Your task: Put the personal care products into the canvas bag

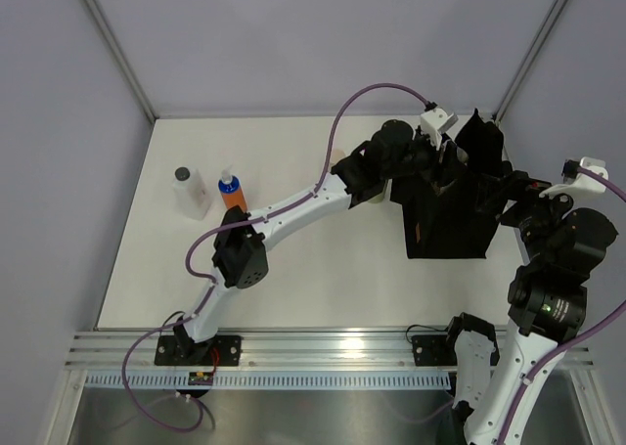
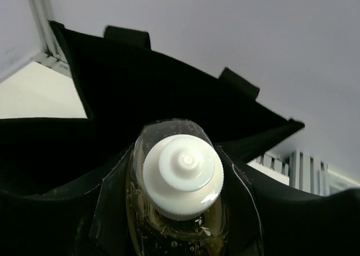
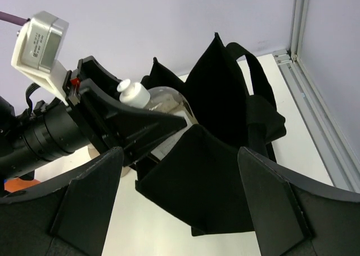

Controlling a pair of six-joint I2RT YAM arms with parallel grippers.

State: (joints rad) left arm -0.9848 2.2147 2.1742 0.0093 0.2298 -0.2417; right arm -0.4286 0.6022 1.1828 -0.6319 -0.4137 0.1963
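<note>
By the desk's right edge the right gripper (image 3: 180, 153) stands spread wide, pinching nothing, its fingers facing the canvas bag (image 1: 445, 225). The black bag stands open in the desk's far half, toward the right edge. Over its mouth the left gripper (image 1: 445, 166) is pinching the olive-green bottle (image 2: 183, 174) below its cream cap. Near the left edge a clear bottle (image 1: 191, 193) and an orange bottle (image 1: 232, 193) stand just beside each other

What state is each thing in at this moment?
canvas bag: standing, mouth open
olive-green bottle: held at the bag's mouth
left gripper: shut on the olive-green bottle
right gripper: open, facing the bag
clear bottle: upright on table
orange bottle: upright on table
</note>
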